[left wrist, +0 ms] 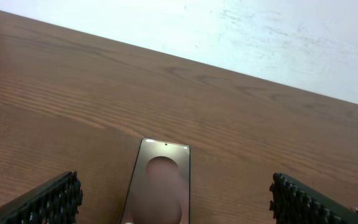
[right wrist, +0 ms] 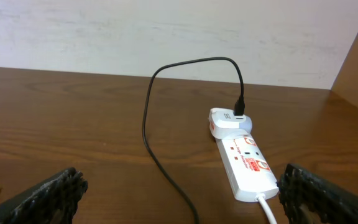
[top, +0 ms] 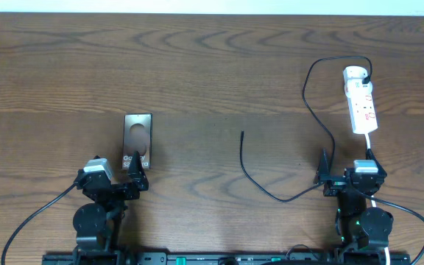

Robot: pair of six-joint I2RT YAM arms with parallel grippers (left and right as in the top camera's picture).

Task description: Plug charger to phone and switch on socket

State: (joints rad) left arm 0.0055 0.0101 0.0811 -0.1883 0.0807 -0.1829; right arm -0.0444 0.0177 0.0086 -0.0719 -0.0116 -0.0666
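The phone (top: 138, 140) lies flat on the wooden table at left, its lettered end toward me; it also shows in the left wrist view (left wrist: 160, 186). My left gripper (top: 133, 179) is open just in front of the phone's near end, holding nothing. The white power strip (top: 361, 101) lies at the far right, seen too in the right wrist view (right wrist: 246, 163). The thin black charger cable (top: 309, 103) loops from the strip's far end down to the table middle, its plug tip (top: 242, 134) lying free. My right gripper (top: 348, 168) is open and empty, near the strip's cord end.
A white cord (top: 369, 141) runs from the strip toward my right arm. Thicker black robot cables (top: 35, 213) trail at the front edge on both sides. A pale wall (right wrist: 166, 37) stands behind the table.
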